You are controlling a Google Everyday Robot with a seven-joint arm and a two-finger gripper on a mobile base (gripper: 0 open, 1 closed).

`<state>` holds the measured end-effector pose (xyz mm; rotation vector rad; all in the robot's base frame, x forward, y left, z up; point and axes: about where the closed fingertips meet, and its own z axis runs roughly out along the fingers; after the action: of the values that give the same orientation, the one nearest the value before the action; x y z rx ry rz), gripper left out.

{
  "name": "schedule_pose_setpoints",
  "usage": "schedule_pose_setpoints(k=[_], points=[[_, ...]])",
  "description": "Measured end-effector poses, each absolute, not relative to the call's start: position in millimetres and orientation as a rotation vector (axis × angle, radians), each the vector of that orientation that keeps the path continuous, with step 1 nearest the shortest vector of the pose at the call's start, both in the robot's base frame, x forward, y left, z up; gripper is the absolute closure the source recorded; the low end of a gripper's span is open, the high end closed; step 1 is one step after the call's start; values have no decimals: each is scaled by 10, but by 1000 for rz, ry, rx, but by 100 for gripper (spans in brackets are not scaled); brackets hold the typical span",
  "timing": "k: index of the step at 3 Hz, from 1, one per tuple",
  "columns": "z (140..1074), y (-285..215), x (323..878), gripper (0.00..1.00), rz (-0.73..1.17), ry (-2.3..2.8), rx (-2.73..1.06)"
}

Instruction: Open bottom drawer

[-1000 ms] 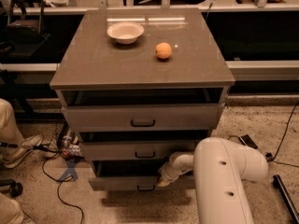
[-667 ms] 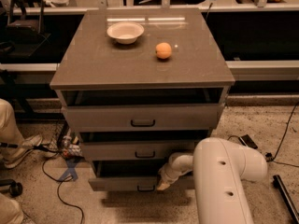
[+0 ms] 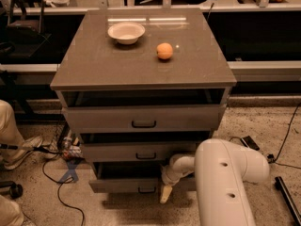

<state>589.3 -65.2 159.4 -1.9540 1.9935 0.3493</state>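
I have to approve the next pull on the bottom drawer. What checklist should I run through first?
1. Right drawer: ok, the gripper is at the bottom drawer front, just right of its handle.
2. Hold on the handle: not yet, the gripper is open.
3. Drawer started: ok, partly out, with a dark gap above its front.
4. Shoe out of the way: ok, left of the cabinet.
5. Orange and bowl: ok, both back from the top's front edge.

the gripper (image 3: 165, 192), looking like smooth pale plastic, is hanging at the matt grey-brown front of the bottom drawer (image 3: 117, 184); well above it the cabinet top (image 3: 103, 65) is gleaming faintly, smooth and satiny.
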Motion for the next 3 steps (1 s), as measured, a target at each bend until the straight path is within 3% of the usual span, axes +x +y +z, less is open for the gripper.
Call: schedule_pose_setpoints(k=[1, 2, 3], points=[[1647, -754, 5776, 0, 389, 2013, -1969], [1681, -972, 5576, 18, 413, 2090, -1968], [1613, -1164, 5343, 50, 456, 2180, -1946]])
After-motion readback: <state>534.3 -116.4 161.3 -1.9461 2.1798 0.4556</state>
